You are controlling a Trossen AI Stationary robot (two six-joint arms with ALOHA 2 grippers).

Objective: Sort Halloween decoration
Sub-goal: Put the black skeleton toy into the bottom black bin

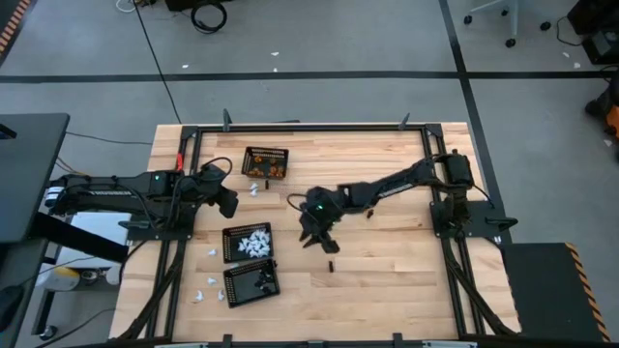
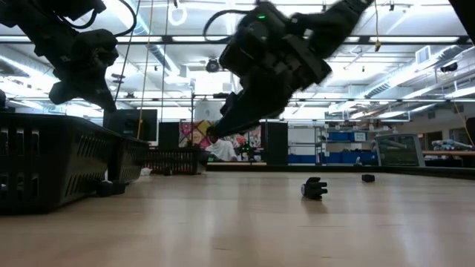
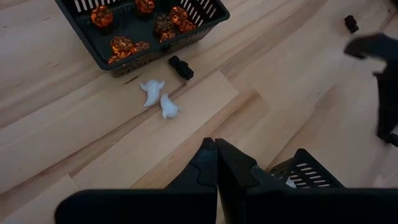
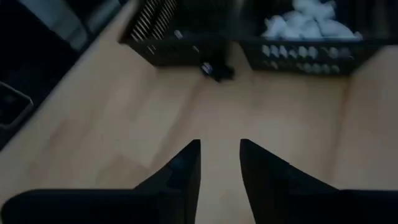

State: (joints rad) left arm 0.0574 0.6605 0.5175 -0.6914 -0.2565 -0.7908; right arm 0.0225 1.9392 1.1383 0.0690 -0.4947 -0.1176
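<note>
A: Halloween decoration pieces, where do they lie against the big things?

B: Largest first: the pale plank table (image 1: 387, 280) fills the middle of the high view, on a grey floor (image 1: 319, 39) crossed by dark tape lines. Three black mesh baskets sit left of centre. The upper basket (image 1: 266, 162) holds orange pieces (image 1: 274, 171), the middle basket (image 1: 248, 243) holds white pieces (image 1: 253, 242), and the lower basket (image 1: 251, 283) holds black ones (image 1: 261, 281).

A: And the arms?

B: The left arm reaches in from the left edge; its left claw (image 1: 228, 203) hangs between the upper and middle baskets, fingers pressed together, holding nothing. The right arm comes from the right side, and its right claw (image 1: 316, 235) stands over bare wood at centre, partly open, with nothing between its fingers.

A: Any loose pieces?

B: Yes. A black piece (image 1: 331, 264) lies just below the right claw, and white strays (image 1: 201, 295) lie at the lower left, beside the lower basket.

A: What does one view add?

B: The low view alone shows the room: a long hall with ceiling strip lights (image 2: 415, 44) and blue shelving (image 2: 349, 152) at right. The left wrist view more clearly shows two white ghosts (image 3: 158, 99) and a black piece (image 3: 181, 67) just outside the orange basket. The right wrist view shows a black piece (image 4: 216, 70) against the basket walls.
</note>
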